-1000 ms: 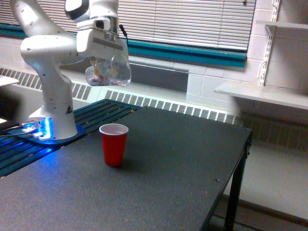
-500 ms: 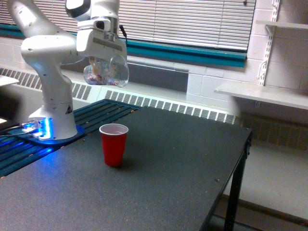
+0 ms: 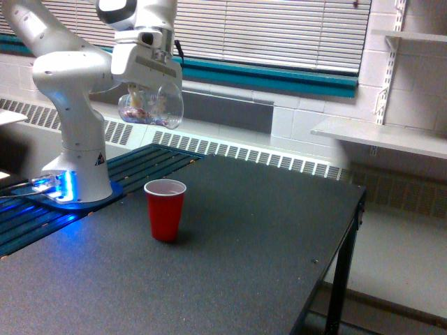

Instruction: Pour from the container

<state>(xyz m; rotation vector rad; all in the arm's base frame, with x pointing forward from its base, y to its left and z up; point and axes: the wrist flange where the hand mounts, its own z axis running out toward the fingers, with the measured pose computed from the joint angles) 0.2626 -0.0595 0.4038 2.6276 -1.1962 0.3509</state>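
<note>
Tool (image 3: 150, 87) pinching container (image 3: 149, 109), tilted above red cup (image 3: 165, 209); table (image 3: 244, 237) between unobstructed.

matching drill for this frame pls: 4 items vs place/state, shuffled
Items:
1. container
2. red cup
3. robot base
4. shelf

Places/states:
A. upright on the table, apparently empty
B. on the wall, exterior view's right
C. tilted sideways in the air, pieces inside
D. exterior view's left, blue glow beside it

Pairs: 1-C, 2-A, 3-D, 4-B

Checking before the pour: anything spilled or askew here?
Nothing spilled. The jar hangs tipped on its side in the gripper, pieces inside, above and behind the upright red cup.
</note>
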